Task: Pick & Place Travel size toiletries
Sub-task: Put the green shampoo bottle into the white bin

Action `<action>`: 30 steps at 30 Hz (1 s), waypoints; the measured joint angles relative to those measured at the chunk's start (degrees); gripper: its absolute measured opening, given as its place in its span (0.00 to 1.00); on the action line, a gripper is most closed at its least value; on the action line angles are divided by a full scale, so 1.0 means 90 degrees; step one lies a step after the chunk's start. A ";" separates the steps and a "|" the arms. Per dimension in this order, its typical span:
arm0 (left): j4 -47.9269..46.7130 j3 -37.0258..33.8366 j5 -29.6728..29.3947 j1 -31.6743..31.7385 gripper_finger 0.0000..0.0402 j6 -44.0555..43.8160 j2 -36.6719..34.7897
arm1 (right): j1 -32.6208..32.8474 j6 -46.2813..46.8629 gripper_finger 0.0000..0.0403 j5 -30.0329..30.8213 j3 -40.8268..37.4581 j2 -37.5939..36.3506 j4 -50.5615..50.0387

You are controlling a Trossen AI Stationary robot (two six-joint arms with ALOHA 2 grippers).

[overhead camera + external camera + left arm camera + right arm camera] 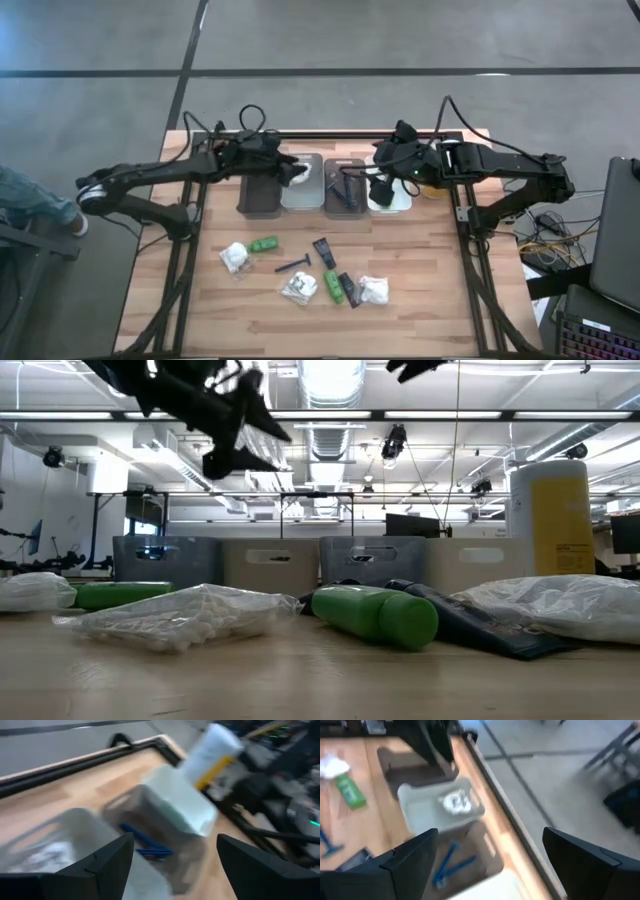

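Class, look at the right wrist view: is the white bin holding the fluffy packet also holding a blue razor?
No. The white bin holds only a white packet; the blue razors lie in the neighbouring grey bin.

Bright ceiling strip lights (330, 380) glare overhead; both wrist views smear with motion blur; soft shadows under the bins (300, 180).

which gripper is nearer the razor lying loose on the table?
Left, narrowly. The left gripper is over the white bin behind the razor; the right gripper is over the bins farther to the side.
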 joint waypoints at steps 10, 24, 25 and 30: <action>-0.0086 0.0000 0.0051 -0.1306 0.72 -0.0151 -0.0447 | 0.0005 0.1251 0.82 -0.1351 -0.0182 0.0079 -0.1020; -0.2928 0.0000 -0.0482 -0.2932 0.71 -0.0692 -0.0447 | 0.0046 0.1847 0.76 -0.1536 -0.1107 0.0127 -0.1060; -0.3218 0.0000 -0.0528 -0.3044 0.71 -0.0695 -0.0447 | 0.0044 0.1847 0.75 -0.1536 -0.1161 0.0132 -0.1061; -0.4235 -0.0005 -0.0837 -0.3411 0.71 -0.0918 -0.0447 | 0.0044 0.1907 0.73 -0.1536 -0.1350 0.0157 -0.1036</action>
